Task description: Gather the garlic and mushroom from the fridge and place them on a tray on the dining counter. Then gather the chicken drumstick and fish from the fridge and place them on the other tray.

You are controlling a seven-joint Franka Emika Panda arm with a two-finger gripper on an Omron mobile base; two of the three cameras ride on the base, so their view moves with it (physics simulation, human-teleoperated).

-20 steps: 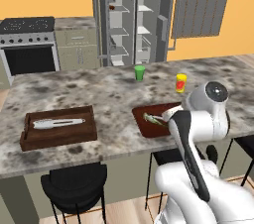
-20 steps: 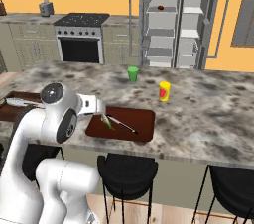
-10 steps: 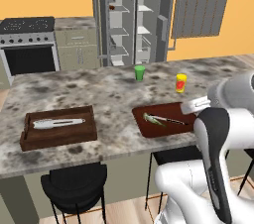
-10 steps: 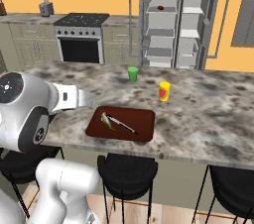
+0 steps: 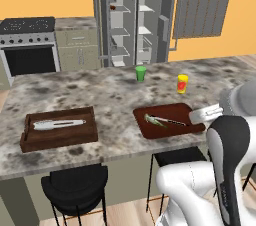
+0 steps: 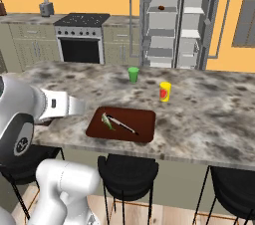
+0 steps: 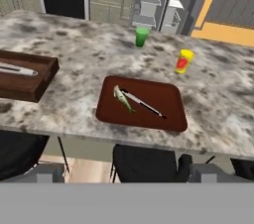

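Arm's swung back off the bench (image 5: 110,95); end effector (image 7: 113,172) spread open, empty, hanging off the front edge, tray (image 7: 168,114) just beyond.

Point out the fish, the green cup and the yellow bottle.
fish (image 5: 58,124), left base view, middle of its body.
green cup (image 5: 141,73), left base view, its side.
yellow bottle (image 6: 165,91), right base view, its body.

Bystanders on the counter
A green cup (image 5: 141,73) and a yellow bottle (image 5: 182,83) stand apart; a stove (image 5: 28,45) sits behind.
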